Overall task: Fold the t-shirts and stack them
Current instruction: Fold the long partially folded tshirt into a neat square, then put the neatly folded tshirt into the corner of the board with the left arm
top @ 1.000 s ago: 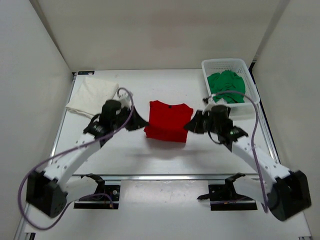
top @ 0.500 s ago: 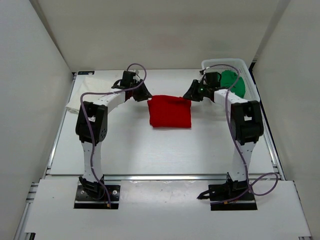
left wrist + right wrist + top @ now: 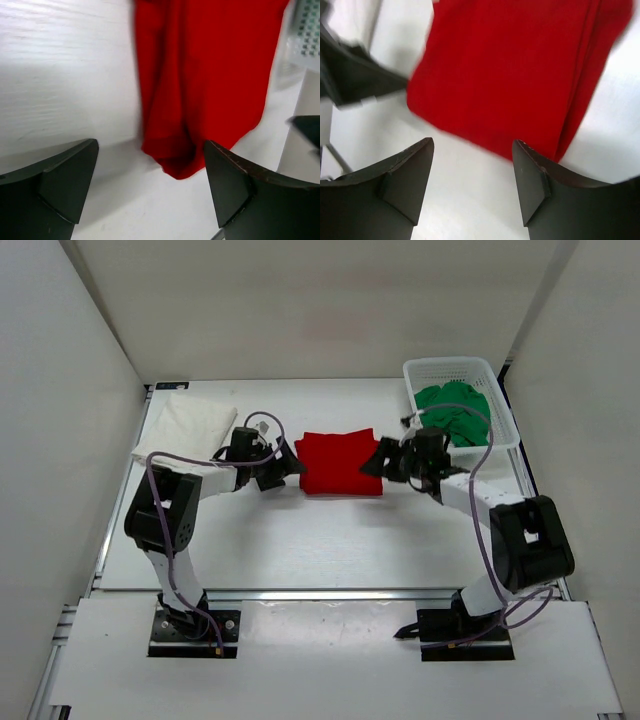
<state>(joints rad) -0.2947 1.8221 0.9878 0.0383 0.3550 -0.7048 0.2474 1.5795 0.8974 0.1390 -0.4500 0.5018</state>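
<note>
A red t-shirt point(image 3: 341, 463) lies folded into a rectangle at the middle of the table. My left gripper point(image 3: 288, 469) stands open just off its left edge, holding nothing; its wrist view shows the red t-shirt point(image 3: 200, 80) ahead of the spread fingers point(image 3: 65, 175). My right gripper point(image 3: 372, 460) is open at the shirt's right edge, with the red t-shirt point(image 3: 515, 75) just beyond its fingertips point(image 3: 532, 172). A white t-shirt point(image 3: 187, 428) lies folded at the back left. A green t-shirt point(image 3: 452, 412) sits crumpled in the basket.
The white mesh basket point(image 3: 500, 435) stands at the back right corner against the right wall. White enclosure walls close in the table on three sides. Purple cables loop over both arms.
Both grippers were shut a second ago and have opened, letting go of the red t-shirt. It was folded away from the arms into a shorter rectangle. Both arms have since drawn back toward its side edges.
</note>
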